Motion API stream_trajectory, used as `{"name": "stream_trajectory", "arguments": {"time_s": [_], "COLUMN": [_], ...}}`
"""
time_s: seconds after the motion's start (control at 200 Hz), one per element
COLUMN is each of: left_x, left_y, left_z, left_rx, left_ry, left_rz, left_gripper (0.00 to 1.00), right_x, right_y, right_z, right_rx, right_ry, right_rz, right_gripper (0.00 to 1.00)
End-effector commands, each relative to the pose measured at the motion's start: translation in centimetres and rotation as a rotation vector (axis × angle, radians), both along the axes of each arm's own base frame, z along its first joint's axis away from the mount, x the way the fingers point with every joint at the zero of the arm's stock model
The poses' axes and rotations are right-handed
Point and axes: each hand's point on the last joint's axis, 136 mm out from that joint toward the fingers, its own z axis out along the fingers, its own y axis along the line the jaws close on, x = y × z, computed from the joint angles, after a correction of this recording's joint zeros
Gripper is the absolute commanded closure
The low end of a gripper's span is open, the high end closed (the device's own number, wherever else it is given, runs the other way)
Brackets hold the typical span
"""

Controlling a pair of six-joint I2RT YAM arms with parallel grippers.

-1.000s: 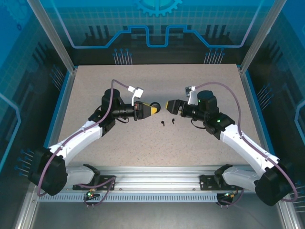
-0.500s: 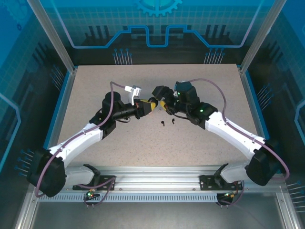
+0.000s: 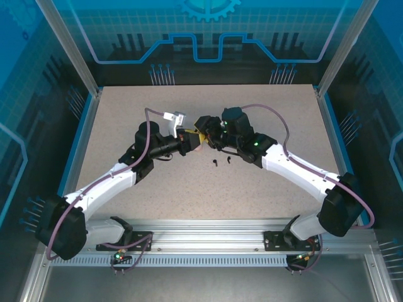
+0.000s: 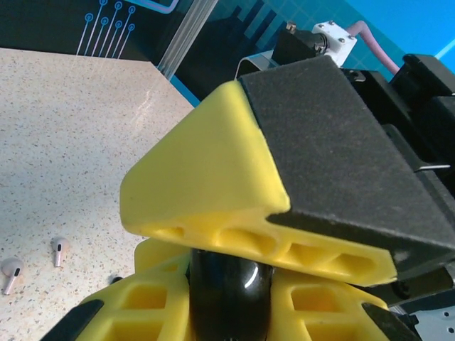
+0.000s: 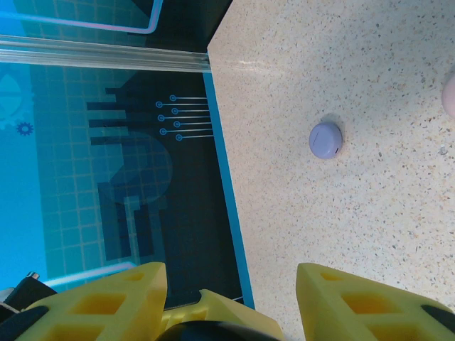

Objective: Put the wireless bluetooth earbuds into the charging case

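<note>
Black stemmed plastic earbuds (image 3: pixel 216 163), two, tiny, lie loose on the speckled beige tabletop (image 3: pixel 271 189), nearest the arm bases and just below where both grippers meet.

Next out: L gripper (image 3: pixel 195 139) is clamped on a glossy black round charging case (image 4: pixel 231 297), held off the table. R gripper (image 5: pixel 226 302) is right up against it, jaws about half open, closed on the case too. One yellow finger (image 4: pixel 206 185) sits over the case top. Case lid open or closed: can't tell.

Further off: two pale stemmed earbuds (image 4: pixel 58 252) lie near each other on the table. A lilac round case (image 5: pixel 325 139) sits apart, w/ a pink rounded object (image 5: pixel 449 96) at frame edge.

Handling est.: buds v. light, hard, smooth, so likely to skid or flick out of the pads. Pinch across the bulb end, not the stem, w/ low force. Case looks slick too, so hold it at its sides.
</note>
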Motion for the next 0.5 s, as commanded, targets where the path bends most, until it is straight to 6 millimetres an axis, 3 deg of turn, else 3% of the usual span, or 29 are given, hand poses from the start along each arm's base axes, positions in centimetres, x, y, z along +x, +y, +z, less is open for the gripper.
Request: {"name": "stream_trajectory", "arguments": {"time_s": [0.0, 0.105, 0.22, 0.495], "left_x": [-0.19, -0.1, -0.12, -0.04], "left_y": [0.17, 0.33, 0.5, 0.61], "left_z": [0.74, 0.68, 0.86, 1.38], "left_rx": [0.001, 0.001, 0.001, -0.007], "left_ry": [-0.065, -0.065, -0.075, -0.087], "left_rz": [0.007, 0.019, 0.029, 0.037], "left_gripper": [0.99, 0.79, 0.68, 0.66], "right_x": [0.15, 0.24, 0.34, 0.35], "right_y": [0.34, 0.08, -0.22, -0.55], "right_z": [1.41, 1.13, 0.96, 0.49], "right_rx": [0.029, 0.026, 0.024, 0.019], "right_ry": [-0.029, -0.022, -0.018, -0.007], "right_rz": [-0.007, -0.016, -0.023, -0.03], "right_gripper": [0.64, 0.65, 0.65, 0.65]}}
